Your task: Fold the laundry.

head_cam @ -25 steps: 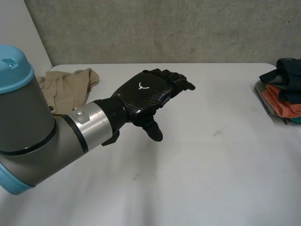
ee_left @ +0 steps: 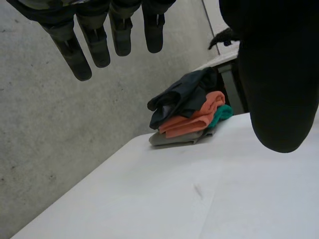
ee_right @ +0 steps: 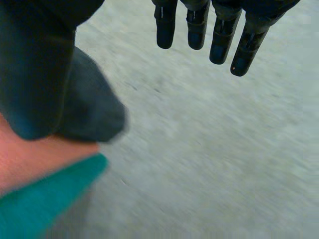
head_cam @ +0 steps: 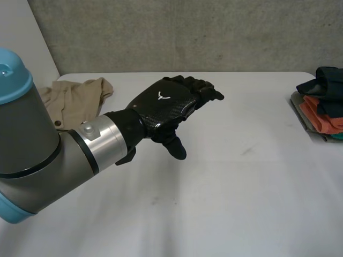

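tan garment (head_cam: pixel 72 100) lies crumpled; dark, orange, teal clothes (head_cam: pixel 320 113) sit stacked.

A white bench (head_cam: pixel 252 182) ran right up against a grey concrete wall (head_cam: pixel 187 32), rough and mottled with small pits. At the far left corner a paler, smoother wall (head_cam: pixel 21 37) met it. The bench top carried a few faint scuffs under soft, even light
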